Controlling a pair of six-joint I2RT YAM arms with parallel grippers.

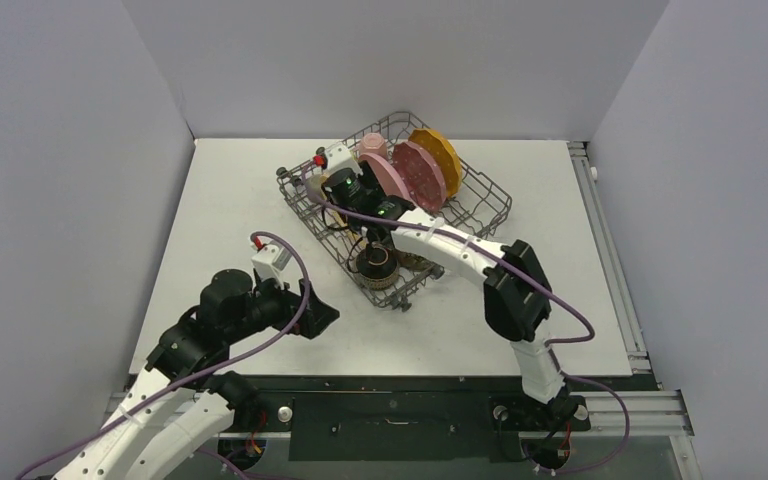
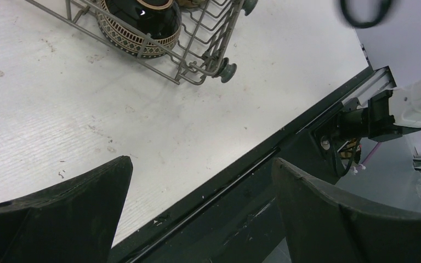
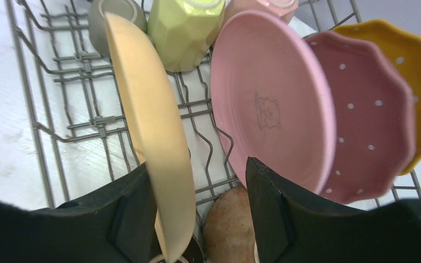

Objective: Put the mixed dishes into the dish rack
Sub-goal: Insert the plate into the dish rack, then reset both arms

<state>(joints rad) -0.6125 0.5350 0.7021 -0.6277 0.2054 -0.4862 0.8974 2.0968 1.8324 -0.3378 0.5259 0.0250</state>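
Observation:
The grey wire dish rack (image 1: 492,214) sits mid-table. My right gripper (image 3: 200,164) reaches down into it, open. A bowl with a tan inside (image 3: 148,109) stands on edge between the jaws, leaning on the left finger (image 3: 126,213) with a gap to the right one. Behind it stand a grey-olive cup (image 3: 101,16), a pale yellow mug (image 3: 183,30) and a pink mug (image 3: 257,5). To the right stand a pink plate (image 3: 268,98), a deeper pink dotted plate (image 3: 373,120) and an orange scalloped plate (image 3: 416,66). A dark brown patterned bowl (image 1: 375,265) lies at the rack's near end.
My left gripper (image 2: 203,170) hangs open and empty over the table's near edge, left of the rack's near corner (image 2: 197,60). A black frame rail (image 2: 307,137) runs along that edge. A speckled brown dish surface (image 3: 227,224) shows under the right jaws.

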